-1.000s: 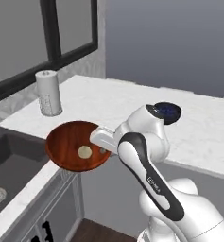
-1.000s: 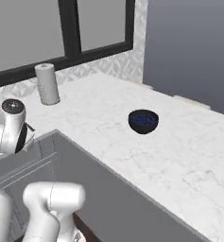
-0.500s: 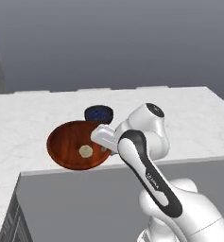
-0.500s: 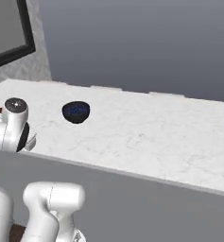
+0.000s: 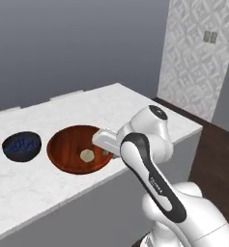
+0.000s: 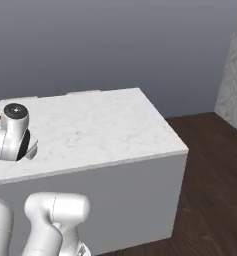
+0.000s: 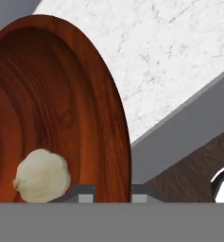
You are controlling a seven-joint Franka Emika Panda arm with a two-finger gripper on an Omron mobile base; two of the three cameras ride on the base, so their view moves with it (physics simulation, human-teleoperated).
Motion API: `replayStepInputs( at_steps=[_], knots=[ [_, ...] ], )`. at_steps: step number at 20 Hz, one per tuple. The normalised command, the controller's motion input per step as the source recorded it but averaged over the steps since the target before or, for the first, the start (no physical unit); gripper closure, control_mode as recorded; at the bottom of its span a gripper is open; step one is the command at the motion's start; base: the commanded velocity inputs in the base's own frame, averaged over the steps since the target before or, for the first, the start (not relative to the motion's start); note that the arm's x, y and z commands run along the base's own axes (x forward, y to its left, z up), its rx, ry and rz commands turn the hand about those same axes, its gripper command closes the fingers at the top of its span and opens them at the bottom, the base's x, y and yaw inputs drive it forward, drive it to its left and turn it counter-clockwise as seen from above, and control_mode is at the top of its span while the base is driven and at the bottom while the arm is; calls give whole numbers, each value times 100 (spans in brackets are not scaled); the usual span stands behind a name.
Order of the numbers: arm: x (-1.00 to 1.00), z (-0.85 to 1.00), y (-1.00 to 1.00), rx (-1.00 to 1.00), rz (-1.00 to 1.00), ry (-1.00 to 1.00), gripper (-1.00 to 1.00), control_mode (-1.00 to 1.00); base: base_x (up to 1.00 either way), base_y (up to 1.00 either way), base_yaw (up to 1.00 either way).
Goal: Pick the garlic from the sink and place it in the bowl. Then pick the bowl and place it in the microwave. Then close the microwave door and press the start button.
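- The gripper [image 5: 106,144] was clamped on the near-right rim of the bowl [image 5: 70,144]; in the hand view its two tips straddled that rim, one inside and one outside, jaws drawn in narrow on the wood.
- The garlic [image 5: 87,155] lay inside the bowl, on the floor of it toward the gripped side, apart from the rim. In the hand view the garlic [image 7: 41,176] sat just beside the inner tip, not touching it as far as could be judged.
- The bowl [image 7: 61,108] was held over the white marble counter [image 5: 34,188], near its front edge. Whether it rested on the stone or hung just clear could not be told.
- A small dark blue bowl [image 5: 21,146] stood on the counter to the left of the wooden one, close but apart.
- Judged step: carrying the loaded bowl toward the microwave, first part of the task done.
- To do it well: keep the bowl level, since the pinch is on one edge only and the far side would tend to droop; a tilt would roll the garlic toward the low rim. Move slowly, avoid jerks while the base turns, and keep clear of the dark bowl and the counter edge.
- Writing, brands, labels: none legible. A pale plate on the patterned wall [image 5: 210,36] at far right bore no readable mark.
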Motion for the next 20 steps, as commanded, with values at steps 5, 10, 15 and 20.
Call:
replayStepInputs(
  at_steps=[5, 10, 15, 20],
  knots=[
    [0, 0, 0, 0, 0, 0, 100, 100, 0, -40, -84],
    [0, 0, 0, 0, 0, 0, 100, 100, 0, -42, -82],
    [0, 0, 0, 0, 0, 0, 100, 100, 8, -51, -77],
    [0, 0, 0, 0, 0, 0, 100, 100, 61, -85, -59]
  ],
)
